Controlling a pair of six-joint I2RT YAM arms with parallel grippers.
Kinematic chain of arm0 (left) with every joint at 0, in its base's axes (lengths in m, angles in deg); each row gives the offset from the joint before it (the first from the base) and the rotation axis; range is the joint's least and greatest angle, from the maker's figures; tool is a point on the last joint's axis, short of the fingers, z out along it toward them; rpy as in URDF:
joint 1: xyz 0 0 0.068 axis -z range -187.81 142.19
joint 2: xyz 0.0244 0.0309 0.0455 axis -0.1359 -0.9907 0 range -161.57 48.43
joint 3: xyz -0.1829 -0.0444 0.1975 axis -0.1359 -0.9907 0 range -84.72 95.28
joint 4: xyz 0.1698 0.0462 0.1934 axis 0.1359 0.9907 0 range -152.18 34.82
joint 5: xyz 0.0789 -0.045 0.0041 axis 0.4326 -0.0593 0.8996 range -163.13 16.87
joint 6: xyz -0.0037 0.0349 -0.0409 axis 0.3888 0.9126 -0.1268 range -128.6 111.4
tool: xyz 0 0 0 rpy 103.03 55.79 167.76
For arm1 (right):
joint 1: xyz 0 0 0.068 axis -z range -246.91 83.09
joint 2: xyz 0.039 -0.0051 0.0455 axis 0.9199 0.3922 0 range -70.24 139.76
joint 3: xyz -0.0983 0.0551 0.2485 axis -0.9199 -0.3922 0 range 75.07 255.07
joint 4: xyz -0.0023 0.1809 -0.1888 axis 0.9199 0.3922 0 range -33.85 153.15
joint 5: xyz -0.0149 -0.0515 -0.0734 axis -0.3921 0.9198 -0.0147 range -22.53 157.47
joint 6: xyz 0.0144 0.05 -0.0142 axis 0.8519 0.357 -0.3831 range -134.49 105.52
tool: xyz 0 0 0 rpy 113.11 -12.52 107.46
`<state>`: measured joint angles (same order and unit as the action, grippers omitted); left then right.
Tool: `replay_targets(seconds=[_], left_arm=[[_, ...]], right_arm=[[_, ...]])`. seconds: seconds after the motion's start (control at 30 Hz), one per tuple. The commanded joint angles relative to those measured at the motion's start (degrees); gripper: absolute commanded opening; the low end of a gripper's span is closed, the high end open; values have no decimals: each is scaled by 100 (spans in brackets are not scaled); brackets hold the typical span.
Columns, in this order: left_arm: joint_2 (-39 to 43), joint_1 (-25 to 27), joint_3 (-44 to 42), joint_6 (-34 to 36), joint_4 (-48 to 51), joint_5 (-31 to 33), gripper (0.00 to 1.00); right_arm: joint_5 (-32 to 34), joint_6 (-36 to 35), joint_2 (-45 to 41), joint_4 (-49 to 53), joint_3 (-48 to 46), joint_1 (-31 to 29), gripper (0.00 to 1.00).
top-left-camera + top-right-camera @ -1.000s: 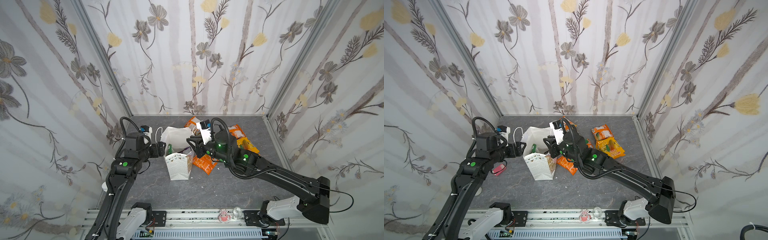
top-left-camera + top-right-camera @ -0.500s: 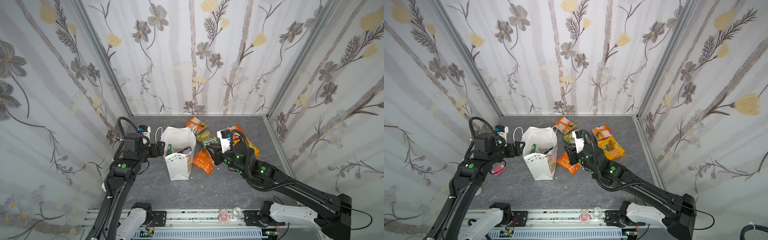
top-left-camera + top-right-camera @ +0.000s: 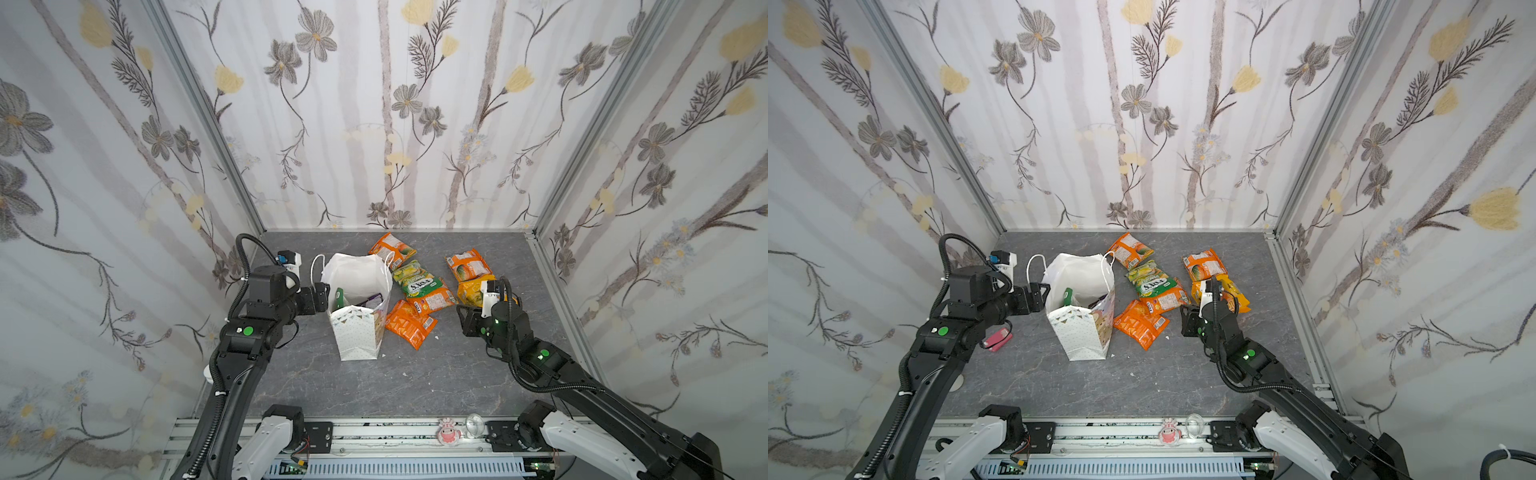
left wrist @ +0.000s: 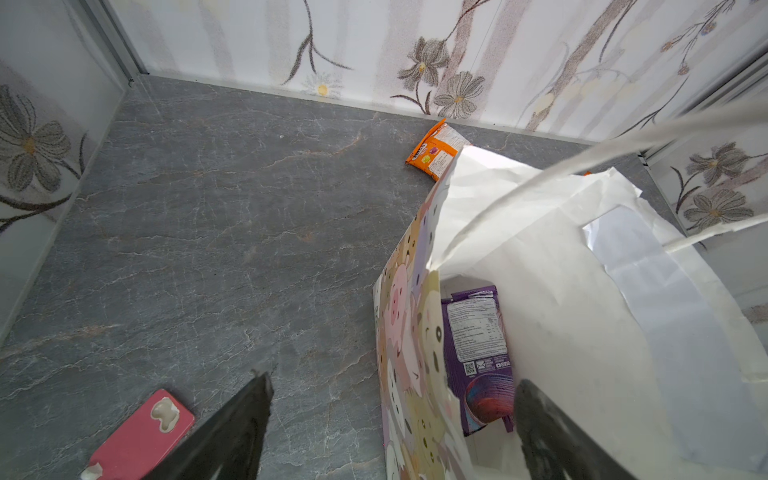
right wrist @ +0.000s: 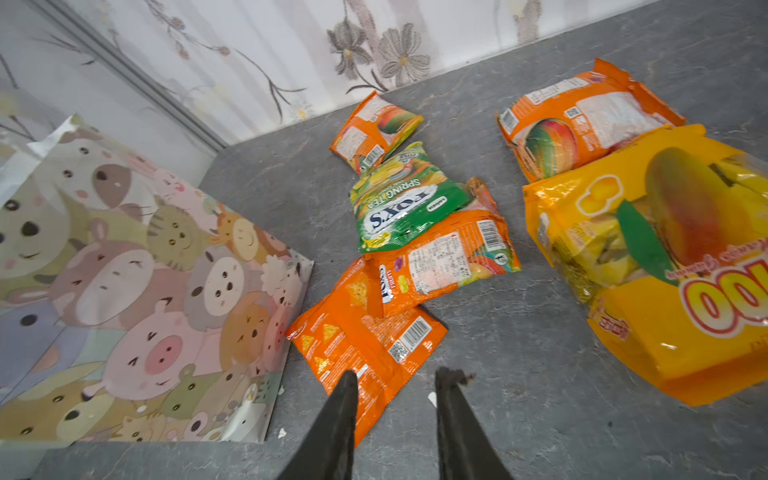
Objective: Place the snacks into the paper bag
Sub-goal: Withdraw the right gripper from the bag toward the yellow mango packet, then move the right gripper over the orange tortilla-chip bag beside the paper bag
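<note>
The right hand (image 5: 399,374) has withdrawn from the tall white paper bag (image 3: 357,332), parted and empty. The left hand (image 4: 392,378) has released its wall. 6 crinkly foil snack packets (image 3: 409,326) (mostly orange) await on the bench (image 3: 374,386).

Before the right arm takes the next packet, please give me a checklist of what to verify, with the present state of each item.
1. Paper bag upright, mouth open: ok.
2. Left gripper clamped on the bag wall: not ok; jaws open, one each side.
3. Right gripper open, empty: ok.
4. Nearest orange packet lying free: not ok; a second orange packet overlaps it.
5. Right gripper's height above it: cannot tell.
6. Room inside bag: ok; purple packet lies low.
</note>
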<state>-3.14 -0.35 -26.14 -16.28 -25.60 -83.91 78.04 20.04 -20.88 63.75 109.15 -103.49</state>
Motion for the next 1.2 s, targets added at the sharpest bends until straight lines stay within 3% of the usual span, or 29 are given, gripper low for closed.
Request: replay_targets(seconds=[0.0, 0.1, 0.27, 0.37, 0.47, 0.53, 0.8, 1.17], left_arm=[[32, -4, -21, 20, -160, -29, 92], [59, 1, -40, 16, -176, -22, 92], [34, -4, -27, 9, -162, -28, 92], [25, 1, -36, 9, -160, -31, 92], [30, 1, -40, 7, -162, -46, 92], [25, 1, -40, 5, -161, -55, 92], [15, 1, -43, 13, -160, -82, 92], [7, 1, -28, 11, -151, -117, 91]], right_arm=[[661, 54, 124, 664, 104, 84, 33], [882, -32, 354, 959, 145, 87, 35], [-389, -229, 623, 5, -256, 82, 40], [-663, -265, 932, -329, -329, -55, 41], [808, -499, 1269, -33, -13, -984, 46], [1184, -655, 1453, -5, 120, -1506, 51], [1655, -1276, 2324, -469, 236, -2392, 58], [1976, -1275, 3549, -519, 623, -2850, 62]])
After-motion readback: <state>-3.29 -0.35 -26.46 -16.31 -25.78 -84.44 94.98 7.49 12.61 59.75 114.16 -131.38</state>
